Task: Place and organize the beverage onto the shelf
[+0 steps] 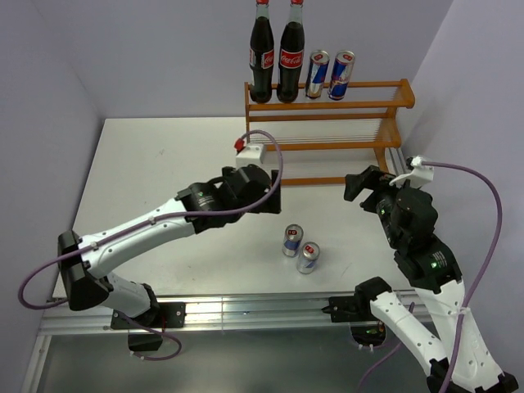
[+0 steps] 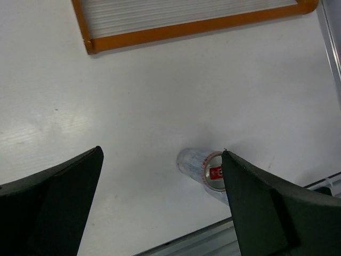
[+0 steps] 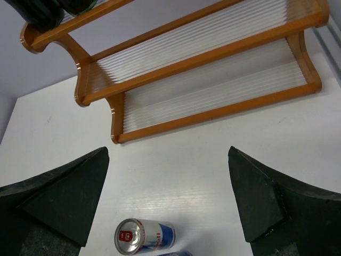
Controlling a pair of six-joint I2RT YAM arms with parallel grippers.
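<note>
Left arm (image 1: 135,233), right arm (image 1: 401,321): white shells, black joints. Purple cable (image 1: 279,168) looped along each. Pincer fingers (image 2: 48,208) matte black wedges.

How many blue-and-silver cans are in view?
4. Two cans sit on the shelf top tier, right of the cola bottles; two more sit on the table in front of it.

Bright, even light; soft faint shadows; mild sheen on table (image 2: 37,133); left wrist view slightly blurred, others sharp, little distortion.

Both cola bottles (image 1: 291,61) are cropped at the caps in the top view. One can (image 2: 198,164) is half hidden behind the left jaws; a second can (image 3: 178,253) is cut to a sliver in the right wrist view.
</note>
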